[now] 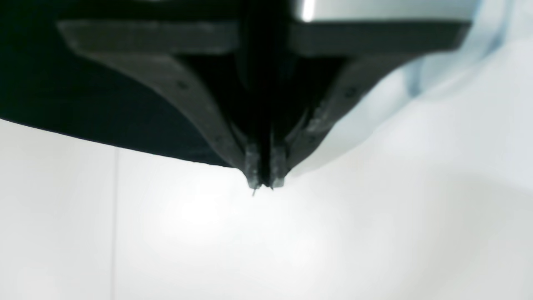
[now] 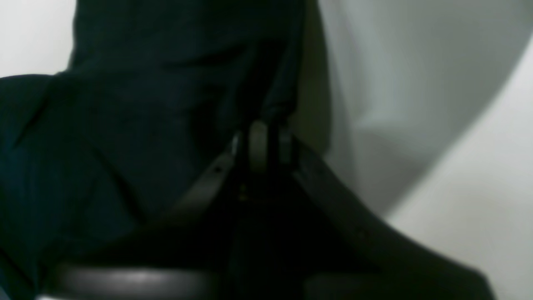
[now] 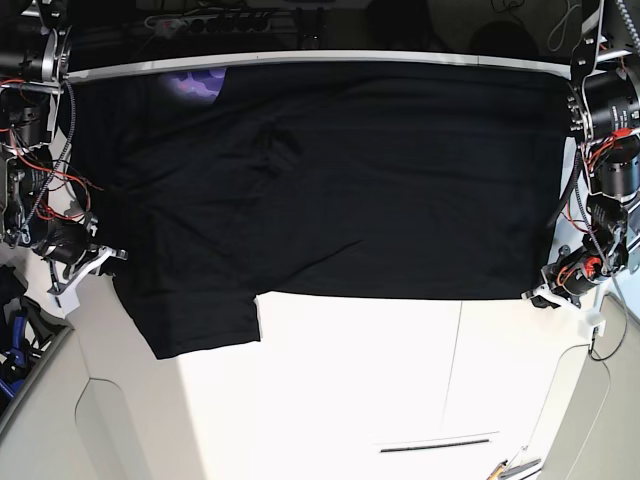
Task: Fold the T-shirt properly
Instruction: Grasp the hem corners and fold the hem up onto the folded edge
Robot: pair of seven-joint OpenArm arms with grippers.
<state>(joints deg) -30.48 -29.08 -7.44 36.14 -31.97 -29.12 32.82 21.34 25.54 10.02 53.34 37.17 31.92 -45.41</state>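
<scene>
The black T-shirt (image 3: 330, 180) lies spread wide over the white table (image 3: 360, 380), one sleeve (image 3: 200, 315) reaching toward the front left. A bit of purple print (image 3: 192, 82) shows at its back left. My right gripper (image 2: 264, 143) is shut on a fold of black cloth (image 2: 145, 104) at the shirt's left edge, and it also shows in the base view (image 3: 105, 258). My left gripper (image 1: 265, 179) is shut, with dark cloth (image 1: 83, 100) pinched between its tips, at the shirt's front right corner (image 3: 540, 293).
The table's front half is bare white with a thin seam (image 3: 458, 350). Arm bodies and cables stand at the left edge (image 3: 30, 150) and right edge (image 3: 605, 130). Small tools (image 3: 510, 468) lie at the front right edge.
</scene>
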